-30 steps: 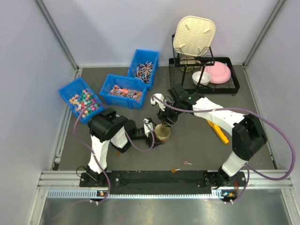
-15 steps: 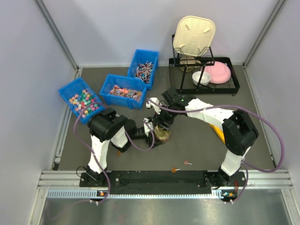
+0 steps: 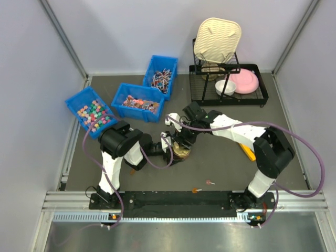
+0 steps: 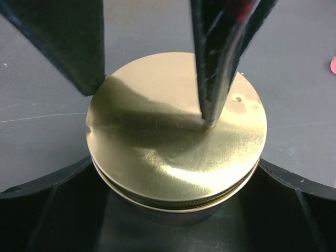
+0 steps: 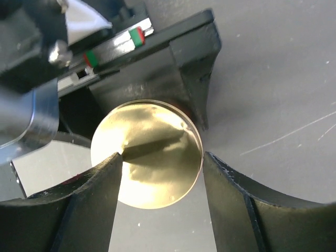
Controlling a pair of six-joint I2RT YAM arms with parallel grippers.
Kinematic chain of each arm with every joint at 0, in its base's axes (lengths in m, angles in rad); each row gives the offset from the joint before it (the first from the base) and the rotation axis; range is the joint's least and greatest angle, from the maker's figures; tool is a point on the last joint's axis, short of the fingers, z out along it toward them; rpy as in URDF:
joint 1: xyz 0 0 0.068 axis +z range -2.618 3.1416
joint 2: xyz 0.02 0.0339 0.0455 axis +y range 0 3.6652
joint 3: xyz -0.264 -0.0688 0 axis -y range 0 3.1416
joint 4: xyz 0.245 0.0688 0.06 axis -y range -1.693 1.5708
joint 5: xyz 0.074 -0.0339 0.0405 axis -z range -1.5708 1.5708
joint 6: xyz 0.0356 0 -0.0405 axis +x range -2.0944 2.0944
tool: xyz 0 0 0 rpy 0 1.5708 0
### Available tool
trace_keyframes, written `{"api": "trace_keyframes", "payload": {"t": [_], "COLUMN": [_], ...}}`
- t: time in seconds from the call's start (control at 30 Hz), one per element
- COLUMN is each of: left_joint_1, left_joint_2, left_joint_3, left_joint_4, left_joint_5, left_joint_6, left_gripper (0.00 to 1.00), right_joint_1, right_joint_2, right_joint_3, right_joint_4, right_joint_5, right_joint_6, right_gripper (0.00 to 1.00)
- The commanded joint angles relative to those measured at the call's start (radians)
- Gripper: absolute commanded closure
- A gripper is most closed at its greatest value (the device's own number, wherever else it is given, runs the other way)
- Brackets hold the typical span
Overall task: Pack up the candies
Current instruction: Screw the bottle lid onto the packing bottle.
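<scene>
Left tool [image 3: 172, 149] is open round the body of a gold-lidded jar [image 4: 173, 136] standing on the table [image 3: 220, 168]; the lid hides its contents. Right tool [image 5: 163, 157] hovers over it, spread wide, one fingertip touching the lid. Candies [image 3: 137, 102] fill a blue bin [image 3: 131, 113] beyond both tools, to their left.

You have the jar [image 3: 183, 152] mid-worktop [image 3: 220, 164], the left hand [image 3: 176, 149] on its left, the right hand [image 3: 182, 140] just behind it; the candies [image 3: 137, 102] lie in the middle bin [image 3: 134, 114], behind-left; the dish rack [image 3: 252, 100] stands behind-right.
</scene>
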Motion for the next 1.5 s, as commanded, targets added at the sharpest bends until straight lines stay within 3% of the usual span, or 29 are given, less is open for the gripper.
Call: {"api": "trace_keyframes", "payload": {"t": [0.0, 0.17, 0.4, 0.57, 0.8, 1.03, 1.17, 1.47], "left_joint_1": [0.03, 0.03, 0.032, 0.032, 0.033, 0.038, 0.038, 0.038], "left_joint_2": [0.032, 0.038, 0.046, 0.048, 0.048, 0.048, 0.048, 0.048], "left_joint_3": [-0.013, -0.007, 0.009, 0.01, 0.012, 0.015, 0.016, 0.016], "left_joint_4": [0.211, 0.211, 0.211, 0.211, 0.211, 0.211, 0.211, 0.211], "left_joint_5": [-0.034, -0.013, 0.022, 0.024, 0.012, 0.015, 0.012, 0.009], "left_joint_6": [0.011, 0.019, 0.005, 0.005, 0.005, 0.002, 0.002, 0.002], "left_gripper": [0.02, 0.2, 0.36, 0.35, 0.31, 0.31, 0.31, 0.31], "right_joint_1": [0.011, 0.011, 0.008, -0.018, -0.069, -0.086, -0.089, -0.089], "right_joint_2": [-0.026, -0.009, -0.013, -0.026, 0.002, -0.024, -0.036, -0.052], "right_joint_3": [-0.025, -0.003, 0.005, 0.026, 0.061, 0.0, -0.018, -0.048], "right_joint_4": [-0.018, -0.017, -0.02, -0.023, -0.063, -0.107, -0.12, -0.156], "right_joint_5": [0.028, -0.004, -0.001, -0.031, -0.104, -0.125, -0.133, -0.13], "right_joint_6": [-0.035, -0.035, -0.042, -0.033, -0.028, -0.067, -0.075, -0.079], "right_gripper": [0.38, 0.41, 0.42, 0.42, 0.55, 0.59, 0.74, 0.83]}}
